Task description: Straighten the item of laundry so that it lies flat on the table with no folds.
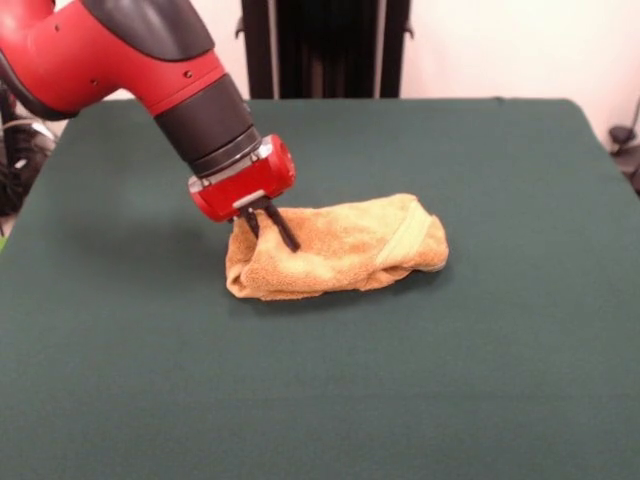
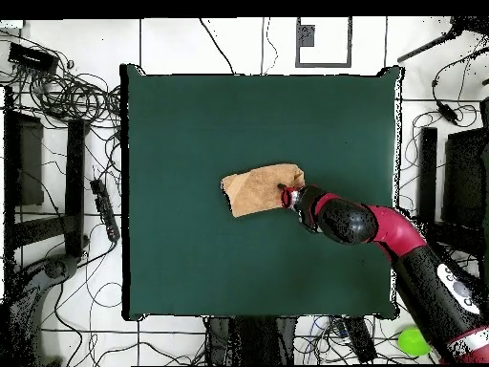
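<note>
Towel (image 1: 335,250) lies bunched and folded over near mid-table (image 1: 320,400), pale band (image 1: 405,240) at one end. Gripper (image 1: 268,226) fingers pressed into the opposite end; cannot tell if they pinch cloth. Advice: grab top layer only, pull outward low and slow.

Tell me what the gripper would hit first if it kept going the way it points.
The towel. The gripper points down at its end, with the tips already at or in the pile; the table lies just beneath it.
</note>
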